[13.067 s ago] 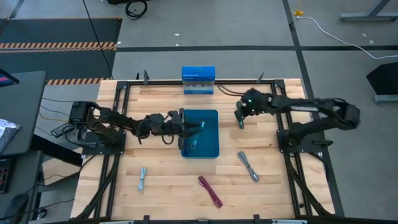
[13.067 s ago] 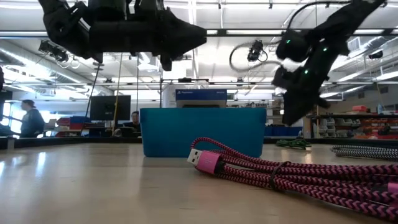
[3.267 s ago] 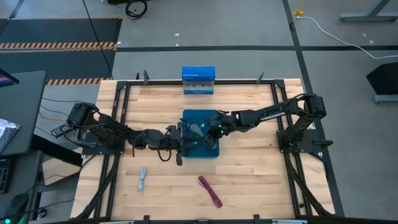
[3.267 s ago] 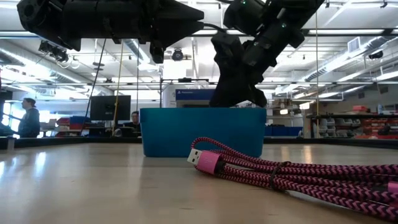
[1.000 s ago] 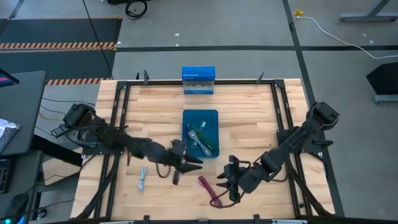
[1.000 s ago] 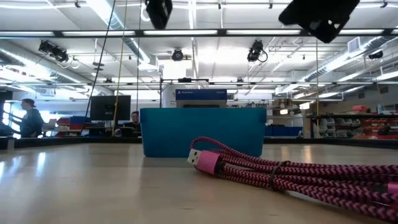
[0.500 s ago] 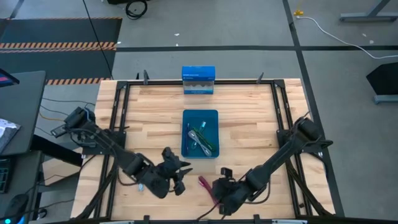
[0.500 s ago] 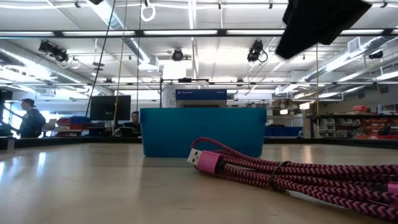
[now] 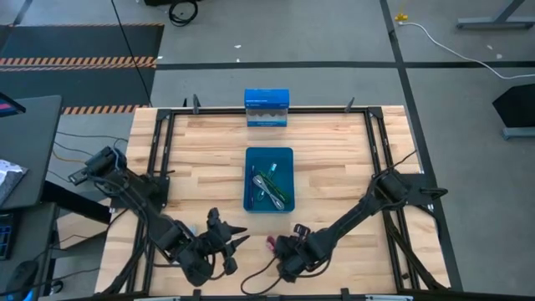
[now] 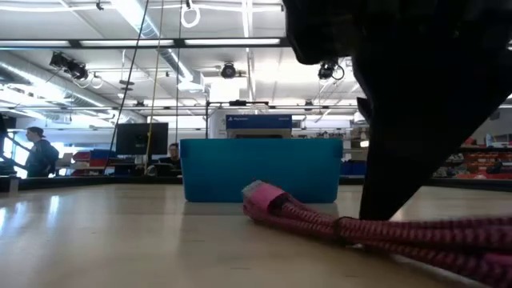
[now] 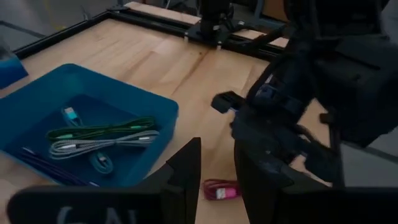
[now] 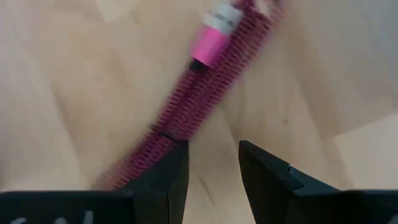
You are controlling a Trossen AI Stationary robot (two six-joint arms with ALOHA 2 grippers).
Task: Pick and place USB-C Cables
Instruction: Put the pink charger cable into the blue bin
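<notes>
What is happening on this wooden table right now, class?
Two dark robot arms are sorting short braided USB-C cables into a blue plastic tray. Green, grey and teal cables already lie in it. The right gripper hangs open over the magenta-red braided cable near the table's front edge, fingers not yet either side of it, not yet closed. The left gripper is close by, also at the front, holding nothing.

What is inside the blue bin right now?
The blue bin holds a green cable, a grey cable, a teal cable and a purple cable at its edge. Anything beneath them is hidden.
</notes>
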